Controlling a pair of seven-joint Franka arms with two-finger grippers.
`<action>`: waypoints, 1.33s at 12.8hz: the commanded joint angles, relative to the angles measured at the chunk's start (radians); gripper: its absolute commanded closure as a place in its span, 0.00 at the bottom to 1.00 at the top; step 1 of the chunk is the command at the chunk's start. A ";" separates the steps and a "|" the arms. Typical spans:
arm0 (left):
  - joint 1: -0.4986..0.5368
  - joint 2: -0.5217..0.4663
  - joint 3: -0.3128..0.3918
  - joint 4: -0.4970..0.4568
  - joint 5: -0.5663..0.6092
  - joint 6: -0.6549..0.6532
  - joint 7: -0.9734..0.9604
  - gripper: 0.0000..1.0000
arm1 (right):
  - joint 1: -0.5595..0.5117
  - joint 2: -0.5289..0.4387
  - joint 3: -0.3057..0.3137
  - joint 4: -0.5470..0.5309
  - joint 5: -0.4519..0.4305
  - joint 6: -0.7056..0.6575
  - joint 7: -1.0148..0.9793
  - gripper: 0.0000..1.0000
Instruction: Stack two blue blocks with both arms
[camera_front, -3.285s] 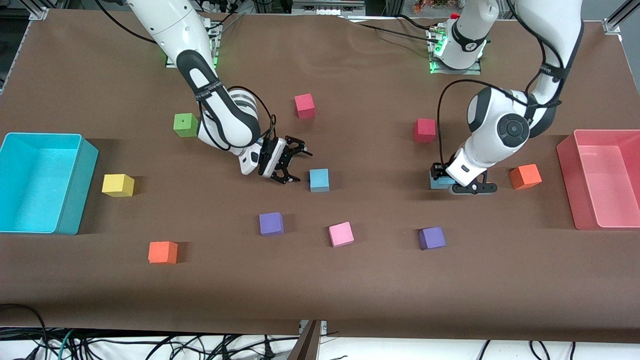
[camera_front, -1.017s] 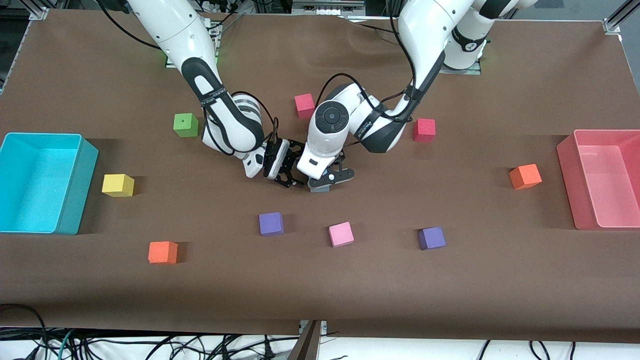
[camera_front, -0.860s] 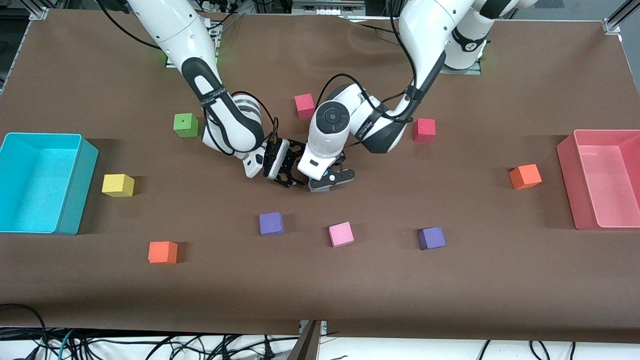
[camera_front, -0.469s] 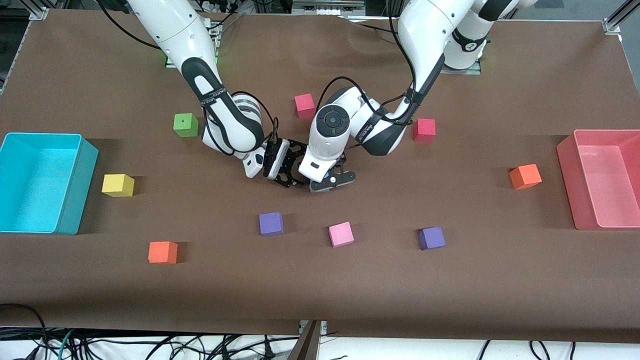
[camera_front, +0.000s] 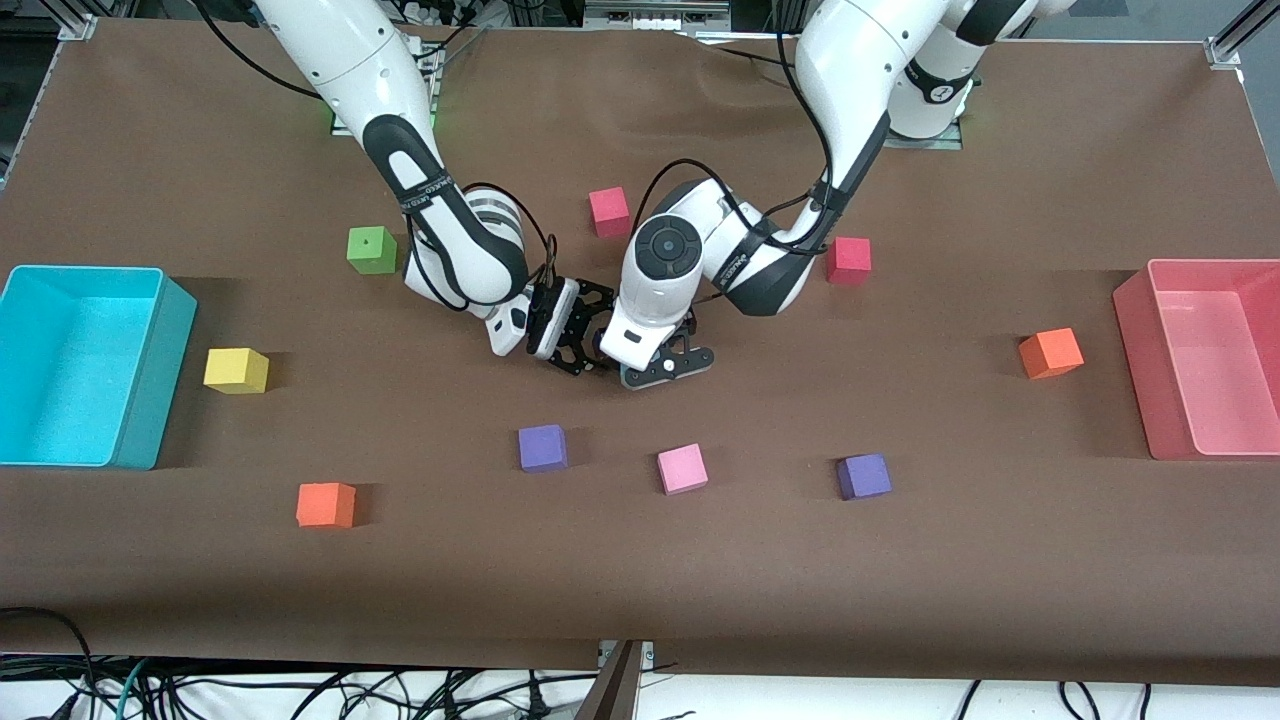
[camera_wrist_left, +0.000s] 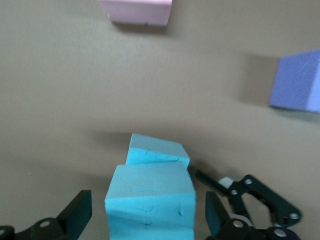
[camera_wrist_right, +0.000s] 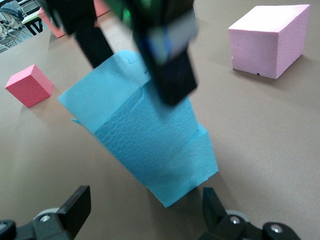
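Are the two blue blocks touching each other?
Touching. The right wrist view shows the upper blue block resting tilted on the lower blue block, no gap between them; the left gripper's fingers straddle the upper one.

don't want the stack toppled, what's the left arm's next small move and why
Probably lift the left gripper straight up: its jaws stand open around the upper blue block, which already sits on the lower blue block. The right gripper waits open beside the stack.
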 joint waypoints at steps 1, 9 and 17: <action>0.046 -0.101 0.008 -0.005 0.025 -0.126 0.003 0.00 | 0.007 -0.042 -0.004 -0.028 0.027 0.016 0.016 0.01; 0.497 -0.541 -0.101 -0.270 0.011 -0.398 0.538 0.00 | -0.011 -0.290 -0.006 -0.330 -0.014 0.001 0.345 0.01; 0.589 -0.700 0.105 -0.304 0.011 -0.622 0.994 0.00 | -0.206 -0.533 -0.007 -0.398 -0.737 -0.334 1.176 0.01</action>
